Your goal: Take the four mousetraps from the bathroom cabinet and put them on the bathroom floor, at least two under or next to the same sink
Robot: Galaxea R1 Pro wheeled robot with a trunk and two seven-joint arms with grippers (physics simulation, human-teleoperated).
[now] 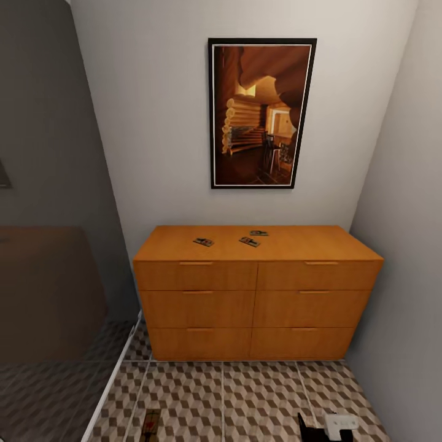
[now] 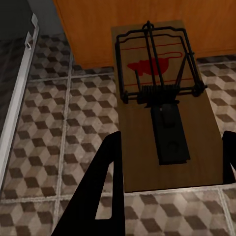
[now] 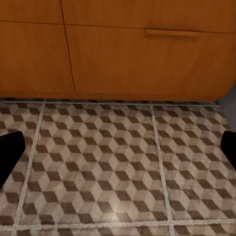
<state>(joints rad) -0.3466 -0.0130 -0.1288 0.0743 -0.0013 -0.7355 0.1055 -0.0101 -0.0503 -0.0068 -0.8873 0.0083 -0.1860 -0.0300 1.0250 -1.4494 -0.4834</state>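
Head view: we see the orange-brown wooden cabinet with a flat top and rows of drawer fronts standing against the pale wall, under a black-framed picture of a log cabin interior. Three tiny flat dark-brown mousetraps lie on the cabinet top: one toward its left, one near the middle, one just behind that, closer to the wall. The cube-patterned tiled bathroom floor spreads in front of the cabinet.

A fourth mousetrap shows low in front of the cabinet's left half. In the left wrist view we see this brown wooden mousetrap with its black metal spring bar and red mouse print sitting between the black fingers of the left tool, above the floor tiles, with the cabinet base just beyond it. The left tool pinches the trap at its near end.

Right wrist view: the right tool is spread wide, fingers at each edge, nothing between them, over floor tiles in front of the cabinet's lower drawers.
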